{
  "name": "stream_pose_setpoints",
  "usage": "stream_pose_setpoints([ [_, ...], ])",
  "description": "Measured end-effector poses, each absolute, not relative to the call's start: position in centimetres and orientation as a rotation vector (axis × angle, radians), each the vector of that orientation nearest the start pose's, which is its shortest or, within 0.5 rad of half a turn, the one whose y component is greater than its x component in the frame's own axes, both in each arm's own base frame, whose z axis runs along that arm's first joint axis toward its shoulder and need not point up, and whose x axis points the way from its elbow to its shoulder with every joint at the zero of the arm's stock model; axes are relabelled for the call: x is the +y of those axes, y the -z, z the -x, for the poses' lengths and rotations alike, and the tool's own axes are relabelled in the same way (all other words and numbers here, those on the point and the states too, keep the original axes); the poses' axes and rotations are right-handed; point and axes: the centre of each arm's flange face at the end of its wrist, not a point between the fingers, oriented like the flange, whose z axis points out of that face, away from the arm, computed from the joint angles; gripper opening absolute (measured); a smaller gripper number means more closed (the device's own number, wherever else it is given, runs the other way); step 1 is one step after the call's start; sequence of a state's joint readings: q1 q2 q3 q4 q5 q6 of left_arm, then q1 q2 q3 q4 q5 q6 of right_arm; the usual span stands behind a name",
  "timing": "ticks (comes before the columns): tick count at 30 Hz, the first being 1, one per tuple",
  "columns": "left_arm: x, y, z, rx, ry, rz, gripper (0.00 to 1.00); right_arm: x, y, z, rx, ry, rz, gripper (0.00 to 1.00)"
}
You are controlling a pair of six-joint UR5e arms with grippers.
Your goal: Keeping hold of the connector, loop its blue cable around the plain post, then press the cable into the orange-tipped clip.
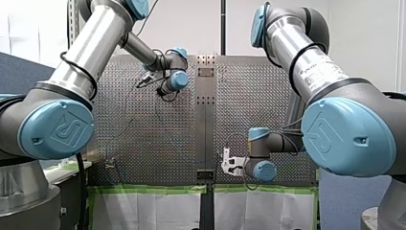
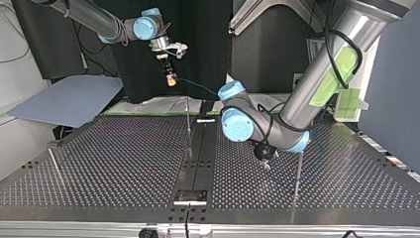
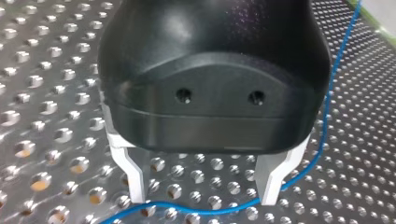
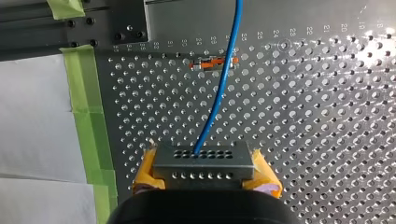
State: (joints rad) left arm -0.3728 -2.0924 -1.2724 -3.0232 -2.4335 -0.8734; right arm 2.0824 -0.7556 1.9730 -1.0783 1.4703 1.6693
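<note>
in the right wrist view my right gripper (image 4: 205, 164) is clamped, yellow pads (image 4: 147, 170) on either side, on the grey connector (image 4: 204, 160). the blue cable (image 4: 219, 88) runs ahead from it and crosses the orange-tipped clip (image 4: 214, 63) on the perforated table (image 4: 327, 116). farther along, in the left wrist view, my left gripper (image 3: 204, 198) hangs low over the table with its metal fingers (image 3: 133, 177) spread, the cable curving past their tips.

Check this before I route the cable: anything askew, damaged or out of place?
Nothing stands out. My right hand grips the connector squarely, the blue cable runs unkinked, and the orange-tipped clip looks intact.
</note>
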Motion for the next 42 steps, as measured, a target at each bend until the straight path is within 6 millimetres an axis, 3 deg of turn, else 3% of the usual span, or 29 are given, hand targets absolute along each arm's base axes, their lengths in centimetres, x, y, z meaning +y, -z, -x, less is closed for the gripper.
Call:
stream_pose_setpoints([
  [17, -29.1, -31.2, -57.3, 1.712, -1.090, -0.379, 1.00, -38.9, 2.7, -38.5, -1.041, -1.609, -1.760, 0.00],
  [35, -29.5, -28.9, -56.4, 1.709, -1.088, -0.409, 1.00, -38.9, 2.8, -38.4, -1.045, -1.604, -1.766, 0.00],
  [42, -29.7, -25.8, -57.1, 1.735, -1.064, -0.444, 1.00, -38.9, 2.8, -38.4, -1.046, -1.603, -1.767, 0.00],
])
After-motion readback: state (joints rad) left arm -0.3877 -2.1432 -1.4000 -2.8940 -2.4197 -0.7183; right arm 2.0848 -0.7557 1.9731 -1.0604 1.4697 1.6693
